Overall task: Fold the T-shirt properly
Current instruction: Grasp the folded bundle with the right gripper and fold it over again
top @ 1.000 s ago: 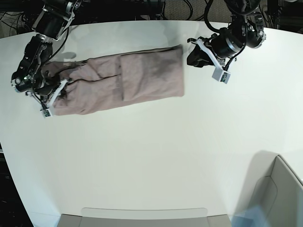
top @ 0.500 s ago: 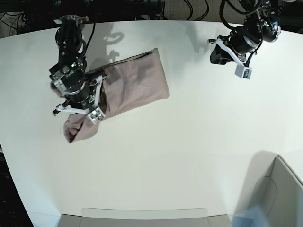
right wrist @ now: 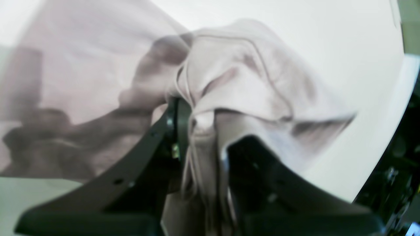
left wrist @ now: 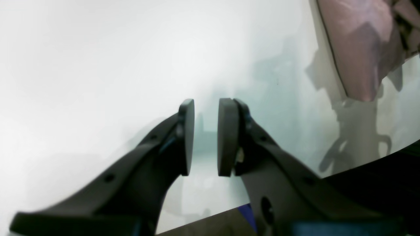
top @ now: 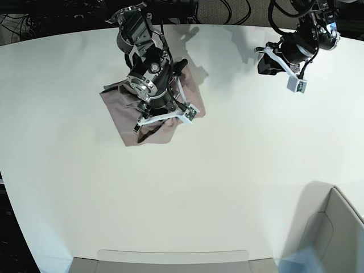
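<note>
The mauve-pink T-shirt [top: 122, 116] lies bunched and doubled over at the back left of the white table [top: 227, 170]. My right gripper [top: 162, 114] hovers over its right part. In the right wrist view this gripper [right wrist: 200, 131] is shut on a gathered fold of the T-shirt [right wrist: 242, 75], and the cloth hangs between and over the fingers. Far to the right, apart from the cloth, my left gripper [top: 264, 63] sits near the back edge. Its pads [left wrist: 226, 137] stand apart with nothing between them, and the T-shirt [left wrist: 354, 49] shows in that view's upper right corner.
A grey open box [top: 335, 227] stands at the front right corner. A flat grey tray [top: 170, 259] lies along the front edge. Dark cables and arm bases [top: 216, 8] line the table's back edge.
My right gripper has carried the T-shirt's left end to the right, over the rest, so the long strip is now a short doubled bundle. The left arm drew back to the right.
</note>
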